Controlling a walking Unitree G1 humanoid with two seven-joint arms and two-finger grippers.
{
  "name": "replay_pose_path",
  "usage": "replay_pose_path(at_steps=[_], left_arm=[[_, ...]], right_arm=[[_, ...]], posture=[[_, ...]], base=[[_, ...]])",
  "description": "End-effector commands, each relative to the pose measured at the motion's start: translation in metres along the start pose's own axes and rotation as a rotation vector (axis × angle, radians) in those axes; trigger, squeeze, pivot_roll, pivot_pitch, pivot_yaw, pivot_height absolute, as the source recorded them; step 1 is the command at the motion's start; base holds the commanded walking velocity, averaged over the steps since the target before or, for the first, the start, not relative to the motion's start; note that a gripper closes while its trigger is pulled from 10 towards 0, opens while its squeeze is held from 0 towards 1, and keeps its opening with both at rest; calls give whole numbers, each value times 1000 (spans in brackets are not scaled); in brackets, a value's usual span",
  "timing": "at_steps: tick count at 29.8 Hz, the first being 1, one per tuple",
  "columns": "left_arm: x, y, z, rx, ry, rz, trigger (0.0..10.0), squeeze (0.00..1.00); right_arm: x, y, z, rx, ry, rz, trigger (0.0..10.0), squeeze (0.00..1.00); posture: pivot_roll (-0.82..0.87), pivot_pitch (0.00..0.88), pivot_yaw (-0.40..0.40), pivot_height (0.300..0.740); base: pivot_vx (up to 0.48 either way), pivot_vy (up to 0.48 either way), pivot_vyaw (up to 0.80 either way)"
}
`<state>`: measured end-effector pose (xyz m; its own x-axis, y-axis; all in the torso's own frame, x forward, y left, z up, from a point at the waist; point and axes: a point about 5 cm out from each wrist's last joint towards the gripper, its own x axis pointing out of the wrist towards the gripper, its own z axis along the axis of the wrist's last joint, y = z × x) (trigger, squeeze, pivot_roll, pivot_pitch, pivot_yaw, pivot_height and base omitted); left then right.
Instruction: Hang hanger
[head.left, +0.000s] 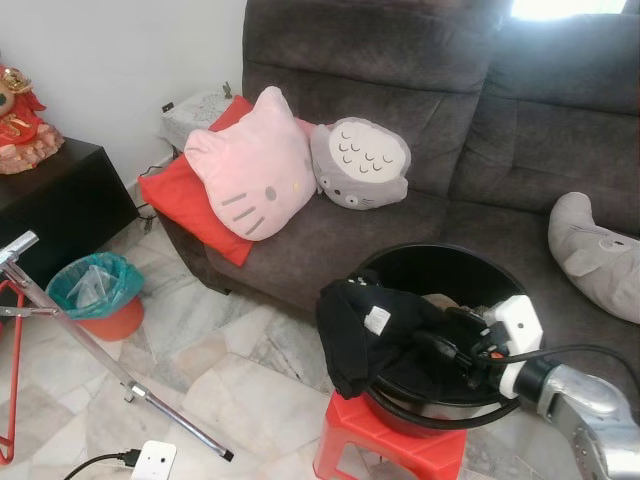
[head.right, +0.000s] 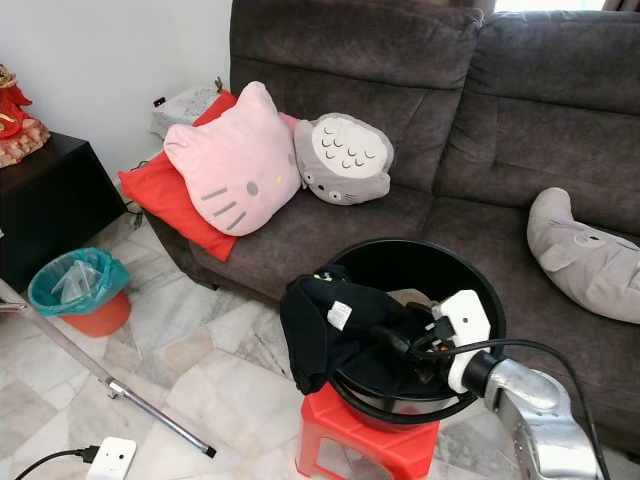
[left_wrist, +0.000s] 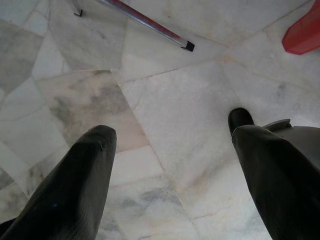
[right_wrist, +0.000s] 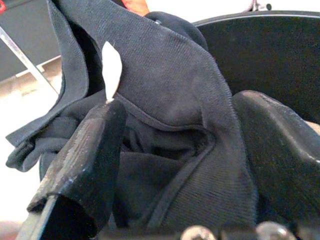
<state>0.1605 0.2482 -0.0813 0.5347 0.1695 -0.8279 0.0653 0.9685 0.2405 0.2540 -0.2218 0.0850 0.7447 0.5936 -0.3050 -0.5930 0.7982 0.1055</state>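
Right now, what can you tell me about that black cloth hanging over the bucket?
The black cloth is a soft, knitted-looking garment, crumpled and folded, with a small white tag sewn on. It drapes over the near rim of the black bucket, part inside and part hanging down outside, just above the red stool. The right gripper reaches into it, one open finger on each side of a fold.

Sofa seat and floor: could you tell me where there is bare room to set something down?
The sofa seat is bare between the grey owl cushion and the grey plush toy. The marble floor is bare between the green-lined bin and the red stool, apart from the metal rack leg. The black basket is crowded with the black garment and the right gripper.
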Motion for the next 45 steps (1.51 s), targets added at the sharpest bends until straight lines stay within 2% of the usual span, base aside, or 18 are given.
replay_pose_path(at_steps=[1, 6, 16, 30, 33, 37, 44, 45], left_arm=[[0, 3, -2, 8, 15, 5, 10000, 0], [0, 3, -1, 7, 14, 4, 10000, 0], [0, 3, 0, 11, 7, 1, 10000, 0], [1, 2, 8, 15, -21, -5, 10000, 0], [1, 2, 10, 14, -28, -6, 10000, 0], [2, 1, 12, 15, -35, -9, 10000, 0], [2, 1, 13, 13, -42, -11, 10000, 0], [2, 1, 14, 13, -46, -12, 10000, 0]], right_arm=[[4, 2, 1, -5, -6, 10, 10000, 0], [13, 1, -7, 18, 21, -26, 10000, 0], [17, 0, -16, 38, 54, -74, 10000, 0], [29, 17, -13, 101, -11, 5, 10000, 0], [32, 17, -15, 104, 4, -2, 10000, 0], [35, 14, -24, 89, 77, -55, 10000, 0], [33, 11, -31, 47, 147, -87, 10000, 0], [32, 10, -30, 64, 137, -93, 10000, 0]], posture=[[-106, 0, 74, 740], [-97, 0, 74, 740], [-98, 0, 78, 740], [-88, 0, 79, 740], [-88, 0, 79, 740], [-87, 0, 79, 740], [-85, 0, 79, 740], [-85, 0, 79, 740]], base=[[0, 0, 0], [0, 0, 0], [0, 0, 0], [0, 0, 0], [0, 0, 0], [0, 0, 0], [0, 0, 0], [0, 0, 0]])
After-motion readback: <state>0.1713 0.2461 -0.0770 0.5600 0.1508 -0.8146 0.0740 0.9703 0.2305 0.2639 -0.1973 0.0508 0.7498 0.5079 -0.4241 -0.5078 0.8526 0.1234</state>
